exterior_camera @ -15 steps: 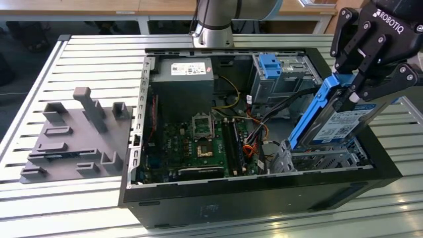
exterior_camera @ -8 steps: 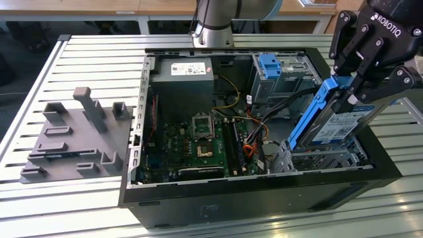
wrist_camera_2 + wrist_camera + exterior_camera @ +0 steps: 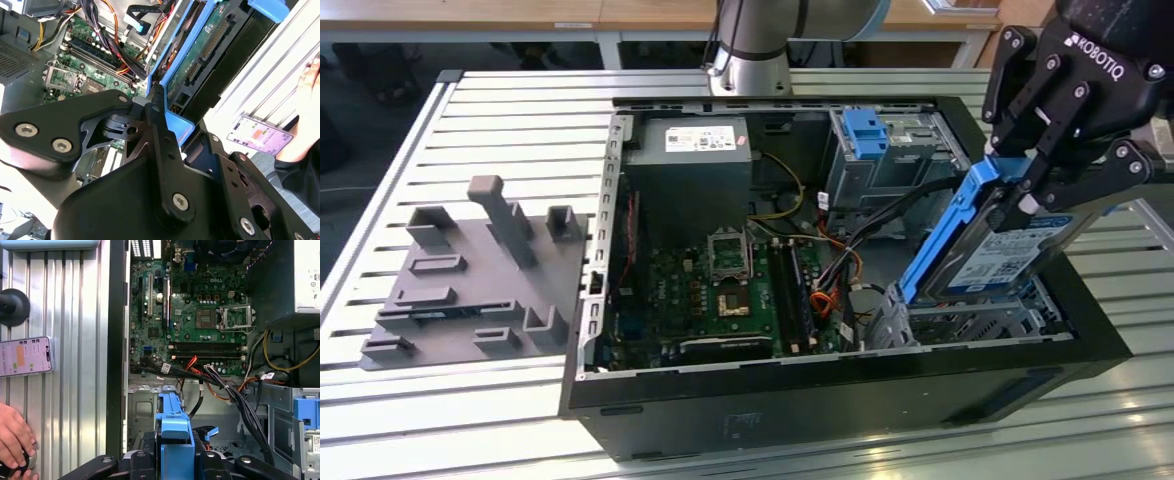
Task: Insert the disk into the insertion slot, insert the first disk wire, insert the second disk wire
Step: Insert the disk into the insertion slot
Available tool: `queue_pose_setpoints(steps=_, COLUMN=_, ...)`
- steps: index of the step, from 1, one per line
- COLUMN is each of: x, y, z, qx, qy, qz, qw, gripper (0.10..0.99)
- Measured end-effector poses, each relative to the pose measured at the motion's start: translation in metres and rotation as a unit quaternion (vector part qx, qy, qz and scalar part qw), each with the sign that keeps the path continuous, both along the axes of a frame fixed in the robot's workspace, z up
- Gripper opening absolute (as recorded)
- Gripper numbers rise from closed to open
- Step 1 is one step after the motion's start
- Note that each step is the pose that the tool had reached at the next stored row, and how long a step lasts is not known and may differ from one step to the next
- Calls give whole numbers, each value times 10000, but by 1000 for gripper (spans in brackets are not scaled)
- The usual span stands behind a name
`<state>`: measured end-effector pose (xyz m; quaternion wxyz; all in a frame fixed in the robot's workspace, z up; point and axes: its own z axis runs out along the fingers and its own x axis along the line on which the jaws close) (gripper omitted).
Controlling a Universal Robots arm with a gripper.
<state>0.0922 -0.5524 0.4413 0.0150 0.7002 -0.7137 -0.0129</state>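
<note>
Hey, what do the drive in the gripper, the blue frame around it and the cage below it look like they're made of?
The disk: its face carries a glossy white-blue label, likely paper or film. The casing beneath is probably metal, though little of it shows.
The blue caddy: plastic by the look, with a bright even colour, moulded edges and a slight sheen.
The insertion slot: thin sheet metal, dull silver-grey, punched with rows of holes.

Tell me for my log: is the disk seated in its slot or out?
Not seated: the tool holds the disk tilted above the slot, most of it outside.
</note>
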Motion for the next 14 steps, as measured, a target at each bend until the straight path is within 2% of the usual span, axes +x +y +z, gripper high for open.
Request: queue_pose_setpoints(steps=14, x=-1, y=0, z=-85, qx=0, qy=0, qz=-1, qw=10000, gripper=365)
